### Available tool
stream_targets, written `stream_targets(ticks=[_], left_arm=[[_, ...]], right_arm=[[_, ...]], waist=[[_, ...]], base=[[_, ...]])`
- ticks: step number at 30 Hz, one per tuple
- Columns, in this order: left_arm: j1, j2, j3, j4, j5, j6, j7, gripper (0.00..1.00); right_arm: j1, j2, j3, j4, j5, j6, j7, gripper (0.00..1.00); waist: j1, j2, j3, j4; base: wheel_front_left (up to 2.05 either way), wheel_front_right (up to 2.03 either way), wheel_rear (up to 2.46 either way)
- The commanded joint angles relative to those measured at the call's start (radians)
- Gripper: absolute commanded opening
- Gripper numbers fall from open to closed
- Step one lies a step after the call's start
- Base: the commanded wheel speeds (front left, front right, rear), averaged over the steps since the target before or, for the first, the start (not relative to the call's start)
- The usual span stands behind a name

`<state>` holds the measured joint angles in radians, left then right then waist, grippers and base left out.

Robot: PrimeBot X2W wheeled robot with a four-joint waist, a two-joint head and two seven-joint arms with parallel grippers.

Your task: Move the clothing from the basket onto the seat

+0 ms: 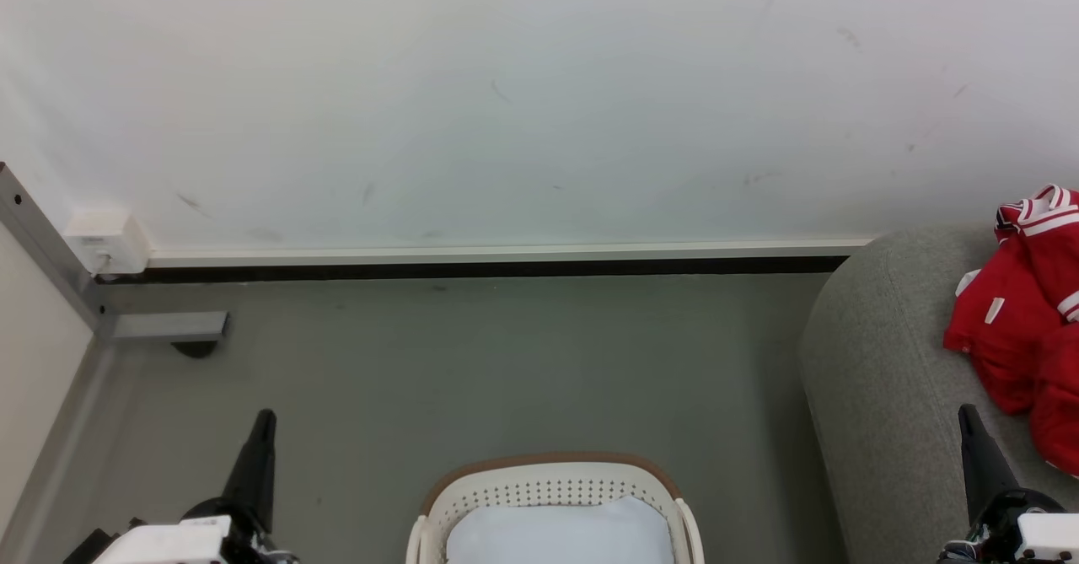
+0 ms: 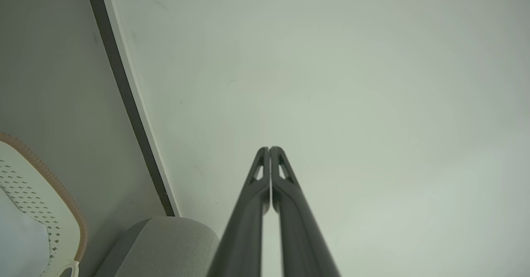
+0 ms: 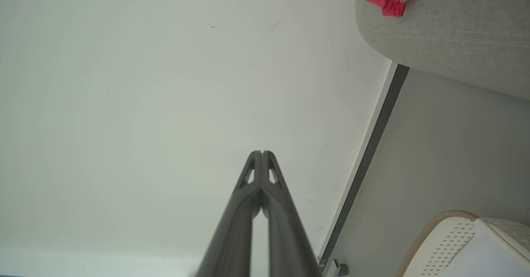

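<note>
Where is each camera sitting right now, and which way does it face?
Head view: on the head, looking forward and down at floor, wall, basket and the seat bearing clothing at right; left gripper and right gripper tips rise at the bottom.
Left wrist view: on the left wrist, facing the wall along its shut fingers.
Right wrist view: on the right wrist, facing the wall along its shut fingers.
Both wrist views share basket, seat and skirting.
</note>
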<state>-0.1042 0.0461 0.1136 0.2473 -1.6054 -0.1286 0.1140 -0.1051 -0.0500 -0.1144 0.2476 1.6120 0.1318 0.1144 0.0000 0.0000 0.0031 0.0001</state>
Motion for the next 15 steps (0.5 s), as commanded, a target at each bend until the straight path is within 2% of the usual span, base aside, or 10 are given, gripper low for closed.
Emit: stream_targets(ticks=[1,15], left_arm=[[-0.009,0.008,0.003,-0.004,-0.013,-0.004,0.004,0.00],[-0.009,0.008,0.002,-0.004,-0.014,-0.004,0.004,0.00]], right_arm=[[-0.005,0.000,-0.004,-0.006,0.001,-0.002,0.004,0.00],[-0.005,0.000,-0.004,-0.006,0.001,-0.002,0.004,0.00]], waist=[[0.0000,0.0000,0.000,0.000],[0.0000,0.0000,0.000,0.000]], base=[[0.00,0.00,0.00],[0.00,0.00,0.00]])
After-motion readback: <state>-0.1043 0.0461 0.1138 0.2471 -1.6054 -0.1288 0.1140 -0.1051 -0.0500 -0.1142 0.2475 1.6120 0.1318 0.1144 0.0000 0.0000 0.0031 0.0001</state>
